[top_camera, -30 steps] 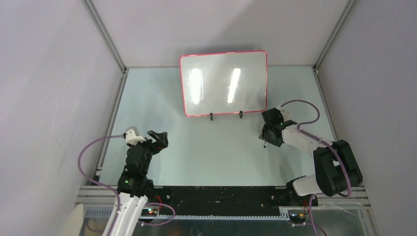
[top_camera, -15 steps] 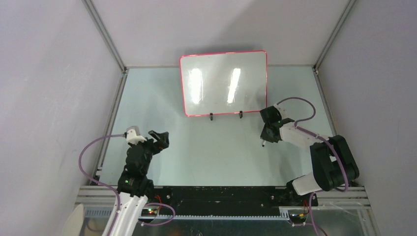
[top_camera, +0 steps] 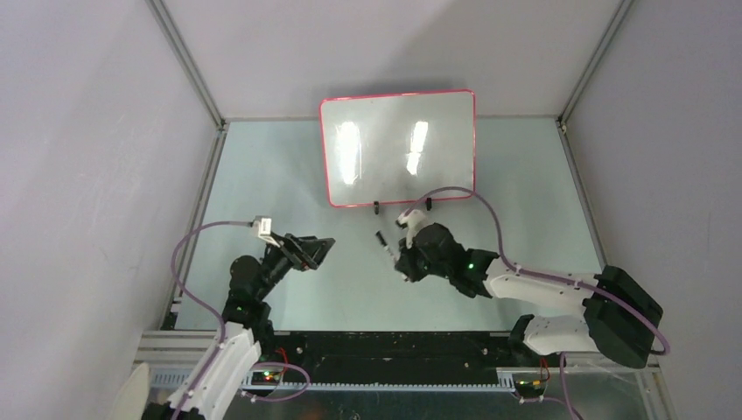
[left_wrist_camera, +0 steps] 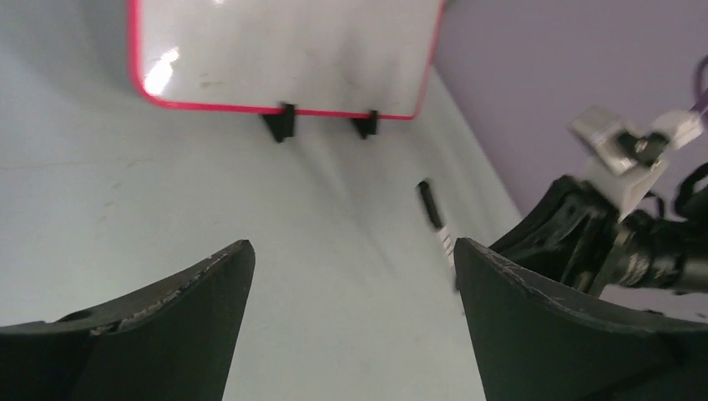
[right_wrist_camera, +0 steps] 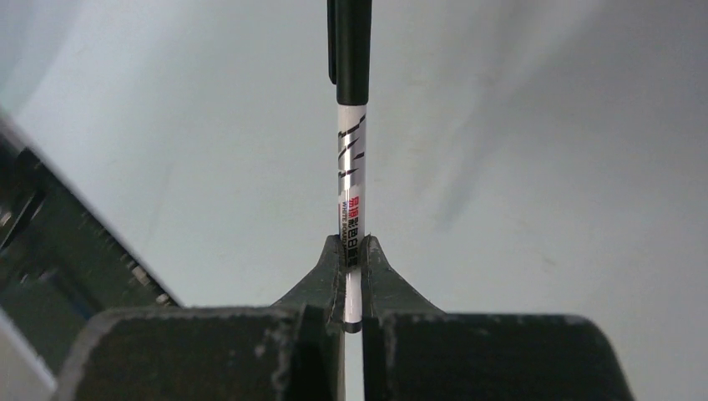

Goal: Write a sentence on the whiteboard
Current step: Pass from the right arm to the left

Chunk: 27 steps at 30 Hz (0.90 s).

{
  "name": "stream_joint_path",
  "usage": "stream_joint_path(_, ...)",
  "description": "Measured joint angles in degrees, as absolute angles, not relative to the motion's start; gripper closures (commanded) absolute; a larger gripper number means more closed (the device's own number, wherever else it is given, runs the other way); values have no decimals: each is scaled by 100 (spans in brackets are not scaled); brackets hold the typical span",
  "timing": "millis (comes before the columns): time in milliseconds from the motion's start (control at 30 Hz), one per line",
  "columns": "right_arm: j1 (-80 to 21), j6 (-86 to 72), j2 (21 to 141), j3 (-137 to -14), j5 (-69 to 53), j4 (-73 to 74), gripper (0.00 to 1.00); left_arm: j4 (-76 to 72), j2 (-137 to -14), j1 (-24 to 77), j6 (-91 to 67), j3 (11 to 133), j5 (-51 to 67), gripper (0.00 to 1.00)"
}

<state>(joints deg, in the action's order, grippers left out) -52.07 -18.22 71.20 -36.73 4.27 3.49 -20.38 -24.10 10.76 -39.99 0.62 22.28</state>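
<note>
Right tool (right_wrist_camera: 352, 253) tight on marker (right_wrist_camera: 351, 159) — clear only in R wrist cam; left tool (left_wrist_camera: 352, 251) wide apart

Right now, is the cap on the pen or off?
On. The right wrist view shows the marker, pinched in the right gripper, with its black cap covering the far end; no writing tip shows.

The whiteboard (top_camera: 398, 149) stands upright at the far middle of the bench (top_camera: 350, 289). In front of it, a marker (top_camera: 382, 242) sits between the right end effector's (top_camera: 404, 262) jaws. The left end effector (top_camera: 320, 248) is further left, well apart.
</note>
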Motion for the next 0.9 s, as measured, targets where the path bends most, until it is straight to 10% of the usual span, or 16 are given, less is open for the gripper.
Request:
stream_joint_path(333,-6331,-1085,7533,-3673,-399,-497,100,-4650,-4309,1450,-4779,62,3024,19)
stream_joint_path(900,-6370,-932,7559,-3677,-134,-572,100,-4574,-5271,2692,-4390,386,2904,48)
